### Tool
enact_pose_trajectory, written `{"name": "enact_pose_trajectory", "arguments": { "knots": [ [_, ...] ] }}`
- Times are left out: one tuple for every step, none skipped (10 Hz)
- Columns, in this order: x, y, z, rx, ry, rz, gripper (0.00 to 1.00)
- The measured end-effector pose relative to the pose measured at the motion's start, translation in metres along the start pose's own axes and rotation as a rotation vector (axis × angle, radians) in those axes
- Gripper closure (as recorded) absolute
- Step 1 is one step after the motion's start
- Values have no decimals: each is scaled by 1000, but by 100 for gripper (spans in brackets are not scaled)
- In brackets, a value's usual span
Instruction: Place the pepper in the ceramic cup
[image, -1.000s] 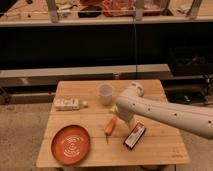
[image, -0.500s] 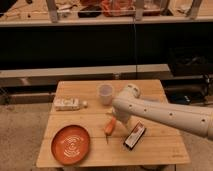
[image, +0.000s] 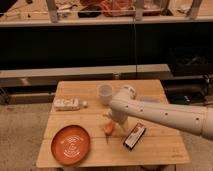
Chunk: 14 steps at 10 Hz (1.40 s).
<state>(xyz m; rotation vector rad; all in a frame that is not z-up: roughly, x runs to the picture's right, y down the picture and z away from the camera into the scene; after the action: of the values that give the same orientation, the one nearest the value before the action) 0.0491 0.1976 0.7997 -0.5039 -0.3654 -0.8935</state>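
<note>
**Handling notes ahead of the pickup**

The small, slender orange pepper (image: 109, 129) with a thin dark stem lies near the middle of the light wooden table (image: 160, 150). It sits between the round orange plate (image: 71, 145) and the dark rectangular packet (image: 135, 135). The plain white ceramic cup (image: 104, 93) stands a little behind it, towards the far edge.

The robot's white arm (image: 165, 116) reaches in from the right. Its gripper (image: 111, 121) hangs right over the pepper, jaws spread wide and, as far as I can see, holding nothing.

I judge the pepper to be light and fairly firm, with a waxy skin that could slip or roll under a pinch. The thick middle looks the best place to take hold; the stem is too thin. The cup seems light enough to tip if bumped.

The white bottle (image: 67, 104) at the left and the packet both carry markings, but I can read neither.
</note>
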Motion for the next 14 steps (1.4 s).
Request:
{"name": "enact_pose_trajectory", "arguments": {
  "knots": [
    [-1,-2,3,2,-2,-4,20],
    [-3,-3,6,3,-6,-6,20],
    [-4,-4,9,5,-8,-7,20],
    [-5,-5,10,6,-8,-8,20],
    [-6,-6,13,8,-10,-9,20],
    [-5,-5,18,10,-14,-1,20],
    [-4,-4,23,11,-18,6,20],
    [-3,-4,25,12,-17,9,20],
    [-3,-4,26,13,-17,10,20],
    [-3,-4,28,13,-16,11,20],
    [-2,-4,30,12,-15,12,20],
    [0,-5,33,12,-12,12,20],
    [0,-7,35,12,-9,11,20],
    [1,-7,36,12,-10,12,20]
  ]
}}
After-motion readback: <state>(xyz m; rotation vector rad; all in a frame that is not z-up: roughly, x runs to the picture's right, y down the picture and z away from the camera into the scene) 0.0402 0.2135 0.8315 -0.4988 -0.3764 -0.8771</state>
